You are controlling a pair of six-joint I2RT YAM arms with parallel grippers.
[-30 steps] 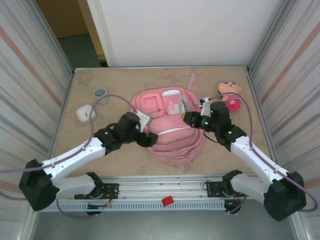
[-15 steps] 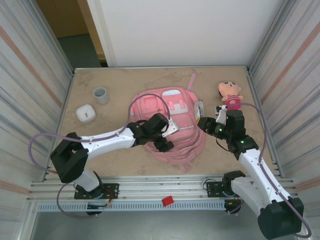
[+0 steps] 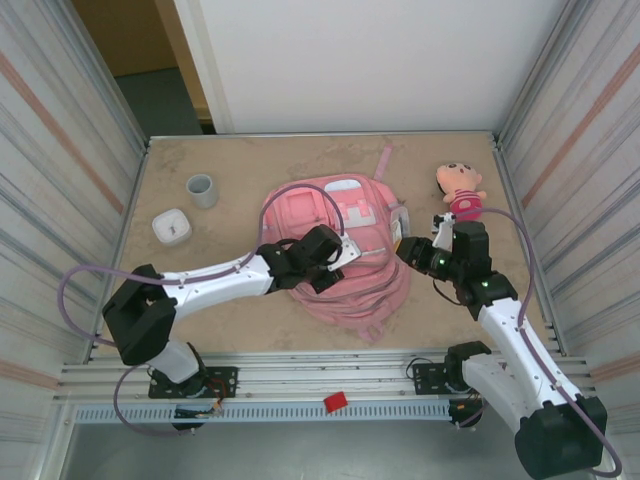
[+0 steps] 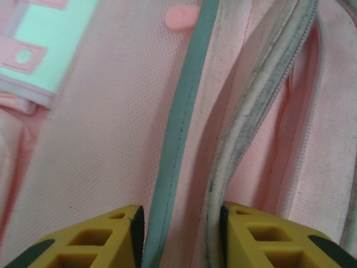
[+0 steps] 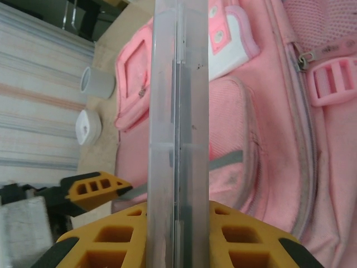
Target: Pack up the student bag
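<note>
**Inspector:** Near edge first.

**Assistant:** A small red item lies on the rail in front of the table. It is too small to identify.

**Inspector:** Left gripper?

**Assistant:** The left gripper is down on the bag, with its arm crossing in from the near left corner. In the wrist view its yellow fingers straddle a grey strip and a worn zip edge, with the jaws part-closed. Their lower parts are cut off at the bottom of the view, so I cannot tell whether they pinch the fabric.

**Inspector:** Right gripper?

**Assistant:** The right gripper is at the bag's right side, clamped on a clear case held edge-on. The case's contents cannot be made out, and its far end runs out of view.

**Inspector:** The bag's position?

**Assistant:** It lies flat in the middle of the table, slightly right of centre, with its pockets facing up. The left arm covers part of its near left side. One strap points to the far edge.

**Inspector:** Further back?

**Assistant:** A white tub sits near the left edge, with an upright cup just beyond it. Both are apart from the bag. A doll lies by the right edge toward the far right corner, its lower part crossed by the purple hose just beyond the right wrist.
</note>
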